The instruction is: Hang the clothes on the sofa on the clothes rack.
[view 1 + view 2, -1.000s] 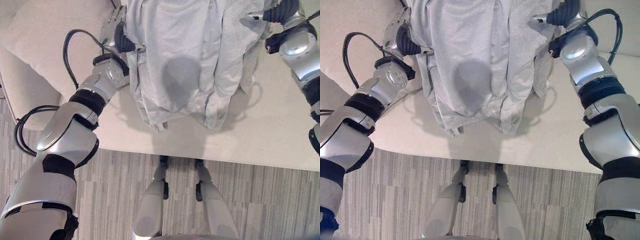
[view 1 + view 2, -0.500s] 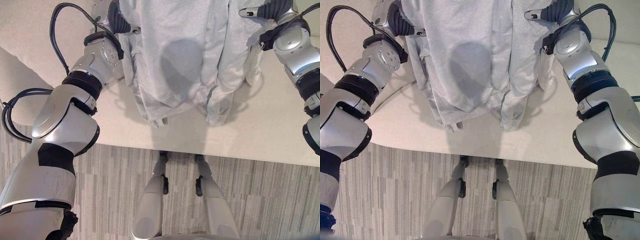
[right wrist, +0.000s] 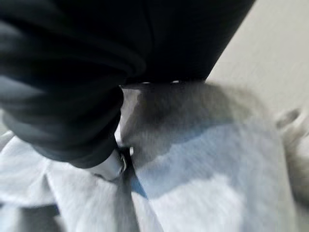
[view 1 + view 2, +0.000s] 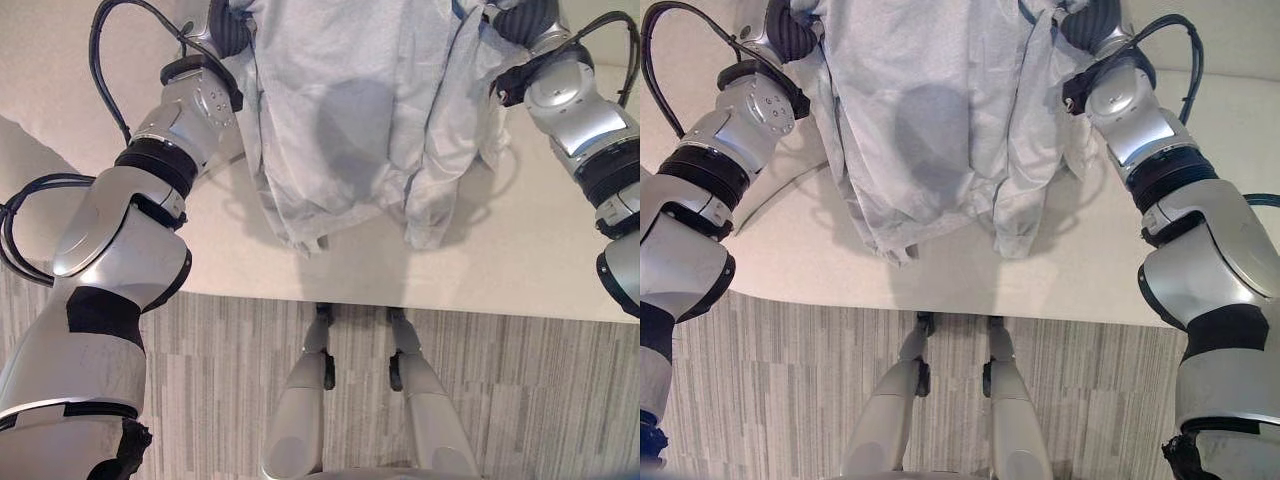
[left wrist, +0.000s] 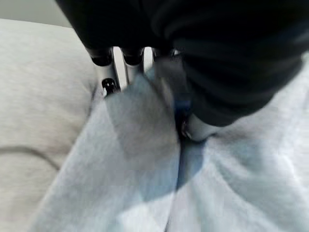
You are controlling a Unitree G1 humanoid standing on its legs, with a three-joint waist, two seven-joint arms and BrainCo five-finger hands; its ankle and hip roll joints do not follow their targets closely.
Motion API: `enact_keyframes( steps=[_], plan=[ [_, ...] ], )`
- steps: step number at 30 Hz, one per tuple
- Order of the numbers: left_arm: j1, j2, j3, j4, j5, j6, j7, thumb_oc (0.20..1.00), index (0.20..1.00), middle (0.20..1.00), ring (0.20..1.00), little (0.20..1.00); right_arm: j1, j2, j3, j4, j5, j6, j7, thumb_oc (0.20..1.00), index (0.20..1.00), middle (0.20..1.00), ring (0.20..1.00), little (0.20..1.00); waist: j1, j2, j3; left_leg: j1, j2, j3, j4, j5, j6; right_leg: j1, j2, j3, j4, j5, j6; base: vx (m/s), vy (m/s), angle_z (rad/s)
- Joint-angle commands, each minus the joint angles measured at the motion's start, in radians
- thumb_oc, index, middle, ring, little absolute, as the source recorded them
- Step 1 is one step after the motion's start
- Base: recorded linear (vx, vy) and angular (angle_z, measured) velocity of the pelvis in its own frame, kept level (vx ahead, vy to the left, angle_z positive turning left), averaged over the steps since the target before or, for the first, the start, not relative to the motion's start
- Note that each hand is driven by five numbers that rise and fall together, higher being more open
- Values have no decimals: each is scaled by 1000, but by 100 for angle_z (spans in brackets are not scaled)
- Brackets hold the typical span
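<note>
Cloth lies between the two arms: a pale grey garment laid flat on the cream sofa, its lower hem resting loose near the sofa's front edge over the striped floor. The left hand grips one upper corner, thumb and fingers pinched on a fold of the fabric. The right hand clamps the other upper corner, thumb pressing the fabric, though its fingers are hidden beneath the dark cover.
</note>
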Motion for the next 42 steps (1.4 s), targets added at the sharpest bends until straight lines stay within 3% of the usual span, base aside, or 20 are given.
enact_keyframes(
  steps=[1,6,12,15,20,21,28,31,34,42],
  plan=[
    [-80,17,4,-21,16,-34,67,200,200,200,200,200,15,-25,-84,-48,-76,-63,-77,200,200,200,200,200,-3,-32,-3,21,-16,19,3,-22,-61,72,-28,-3,2,-67,125,0,0,0],
    [-24,47,74,-111,28,-40,120,200,200,200,200,200,107,-89,-180,-232,-193,-73,-146,200,200,200,200,200,-10,-36,-15,49,-12,21,3,-33,-59,98,-24,0,2,-79,125,3,-4,-1],
    [171,125,270,-313,63,-56,206,200,200,200,200,200,337,-239,-425,-538,-468,-57,-241,200,200,200,200,200,-11,-48,-71,154,6,30,3,-67,-62,201,-24,0,2,-122,124,41,-71,-7],
    [311,195,386,-424,95,-59,214,200,200,200,200,200,488,-297,-552,-655,-549,-54,-213,200,200,200,200,200,-6,-49,-110,236,15,29,3,-89,-63,276,-27,-13,5,-145,117,77,-105,-3],
    [455,253,500,-520,118,-66,192,200,200,200,200,200,629,-335,-658,-752,-578,-63,-155,200,200,200,200,200,3,-46,-159,328,20,37,3,-104,-66,368,-30,-29,9,-172,112,90,-54,14],
    [539,286,569,-554,130,-65,177,200,200,200,200,200,696,-350,-698,-776,-566,-71,-107,200,200,200,200,200,10,-48,-200,385,27,42,3,-110,-73,425,-32,-46,21,-188,108,98,-68,24],
    [657,313,681,-643,149,-61,157,200,200,200,200,200,740,-364,-714,-759,-530,-69,-48,200,200,200,200,200,39,-51,-247,454,41,45,3,-115,-88,512,-33,-88,40,-226,99,54,-64,19],
    [686,289,702,-658,159,-59,151,200,200,200,200,200,765,-387,-738,-758,-528,-61,-43,200,200,200,200,200,38,-51,-250,458,55,95,3,-100,-88,553,-51,-150,50,-248,98,38,-28,39],
    [704,279,712,-674,163,-58,141,200,200,200,200,200,794,-390,-750,-761,-536,-52,-34,200,200,200,200,200,24,-43,-270,472,61,222,3,-102,-54,575,-63,-205,68,-257,107,43,72,115],
    [722,327,726,-692,170,-43,152,200,200,200,200,200,714,-361,-691,-724,-550,-26,-63,200,200,200,200,200,42,-50,-299,485,18,213,3,-127,-18,580,-102,-214,90,-264,129,37,103,37]
  ],
)
